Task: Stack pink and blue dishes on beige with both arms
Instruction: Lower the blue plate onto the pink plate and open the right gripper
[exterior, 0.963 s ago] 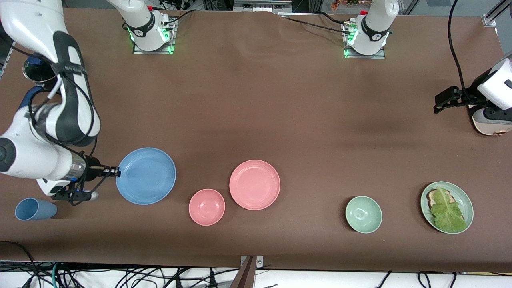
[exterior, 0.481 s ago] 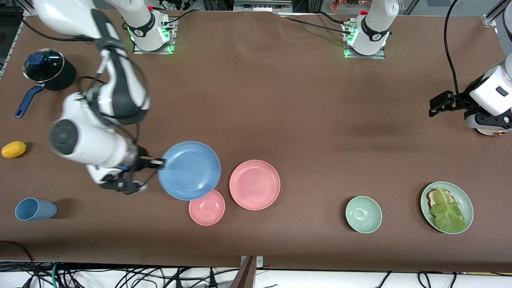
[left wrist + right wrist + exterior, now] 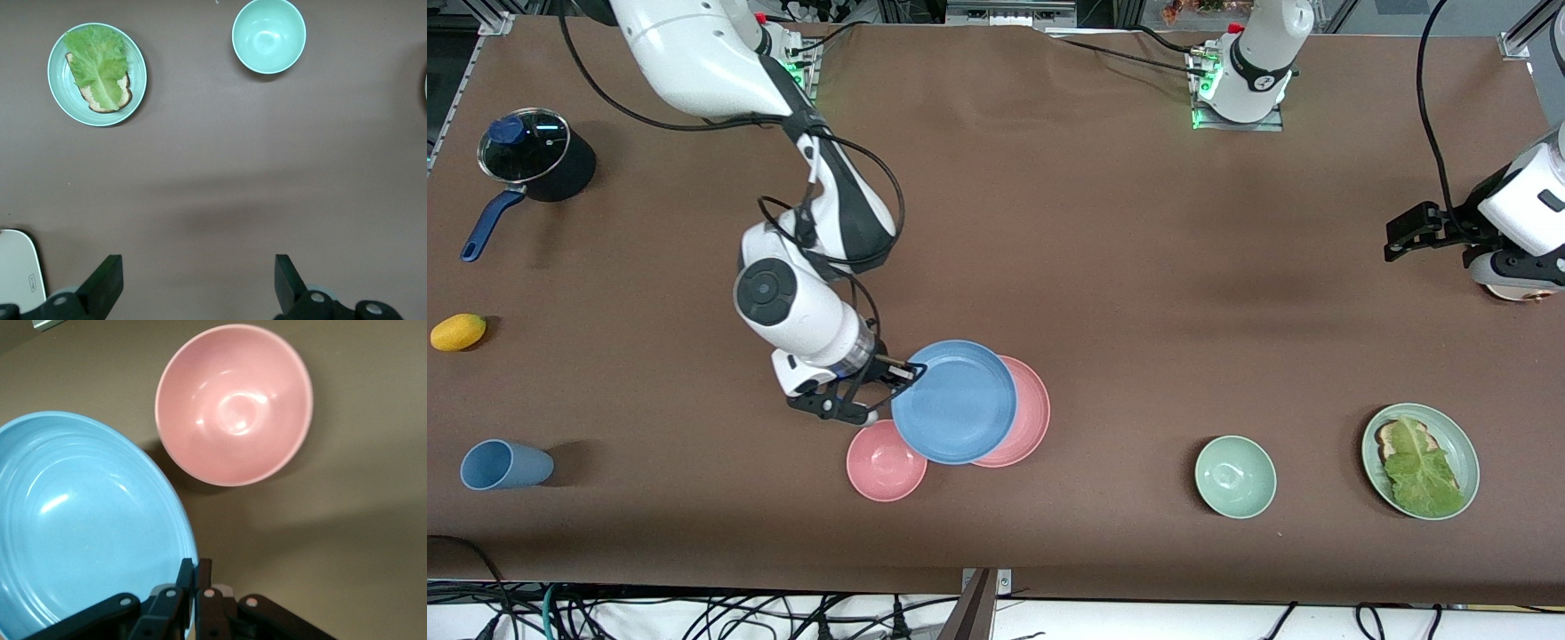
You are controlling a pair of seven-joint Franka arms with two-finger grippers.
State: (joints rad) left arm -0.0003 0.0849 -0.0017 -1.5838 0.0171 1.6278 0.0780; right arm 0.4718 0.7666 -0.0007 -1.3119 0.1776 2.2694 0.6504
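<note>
Right claw (image 3: 907, 369) clamped on the rim of the blue plate (image 3: 956, 402), carried in the air, overlapping the pink plate (image 3: 1018, 418) and the edge of the pink bowl (image 3: 880, 462) below. Pink plate lies on the bench (image 3: 1103, 267), mid-length, on the camera side.

Left claw (image 3: 1400, 236) hangs over the left arm's end of the bench, fingers (image 3: 107, 283) wide apart, empty; that arm waits. Under its wrist shows a sliver of a pale rim (image 3: 1507, 292), likely the beige plate; mostly hidden, cannot be sure.

Step in hand, as I judge: transport of the blue plate. It appears headed onto the pink one, not beige. Next move calls for centring it over its target, lowering level, then releasing.

Count: plates, one blue, one pink, one green plate with lettuce (image 3: 1421, 460). Bowls, one pink, one green bowl (image 3: 1235, 476). One blue cup (image 3: 503, 465). One lidded pot (image 3: 534, 164). One yellow fruit (image 3: 458, 332).
</note>
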